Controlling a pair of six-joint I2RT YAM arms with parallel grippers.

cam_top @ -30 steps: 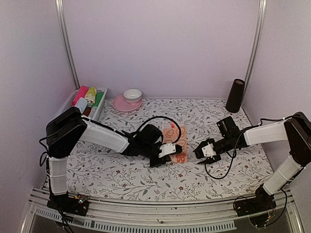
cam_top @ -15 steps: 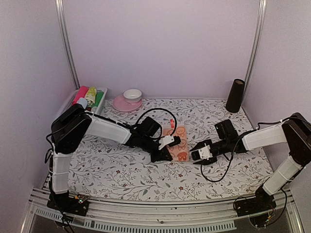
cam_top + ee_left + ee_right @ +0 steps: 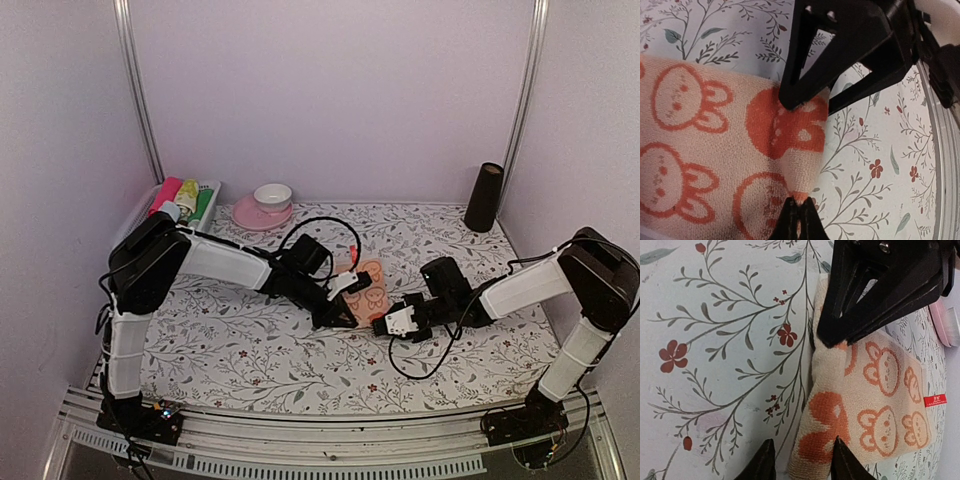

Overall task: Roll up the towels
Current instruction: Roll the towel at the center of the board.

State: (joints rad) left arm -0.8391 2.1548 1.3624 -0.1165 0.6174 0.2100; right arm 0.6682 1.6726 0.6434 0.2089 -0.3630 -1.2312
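Right wrist view: right hand [image 3: 802, 462] parted astride the rolled near edge of the peach towel [image 3: 875, 390], one finger clear of the cloth.
Left hand [image 3: 798, 220]: pinched shut on the same edge, at 7 o'clock of the towel.
Towel place: mid-counter [image 3: 250, 360], mostly flat toward 12 o'clock.
Progress: only a narrow first turn formed; most rolling probably left.
Blue towel: not made out.
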